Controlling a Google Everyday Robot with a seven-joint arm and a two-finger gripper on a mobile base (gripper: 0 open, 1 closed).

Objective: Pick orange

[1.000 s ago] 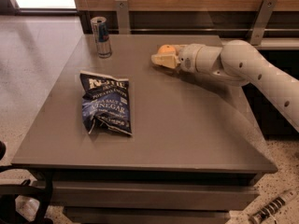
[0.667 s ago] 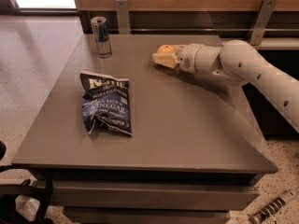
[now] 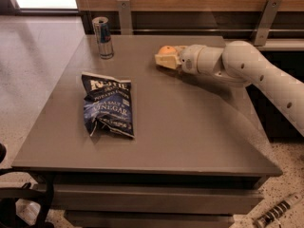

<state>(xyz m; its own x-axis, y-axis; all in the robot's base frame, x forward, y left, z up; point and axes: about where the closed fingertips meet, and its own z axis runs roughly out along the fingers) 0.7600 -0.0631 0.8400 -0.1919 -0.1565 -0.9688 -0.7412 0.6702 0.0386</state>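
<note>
The orange [image 3: 166, 49] lies at the back of the grey table [image 3: 190, 137], right of the middle. My gripper [image 3: 166, 58] reaches in from the right on a white arm [image 3: 247, 70] and sits low at the table top, right at the orange. Its tan fingers [image 3: 164, 62] stand on either side of the fruit and look closed against it. Only the top of the orange shows above the near finger.
A slim blue and silver drink can [image 3: 103, 37] stands at the table's back left corner. A dark blue chip bag [image 3: 108, 106] lies flat left of the middle. A wooden wall with metal brackets [image 3: 126, 13] runs behind the table.
The gripper and arm have stayed at the orange with almost no movement. The can and the chip bag have not moved.
</note>
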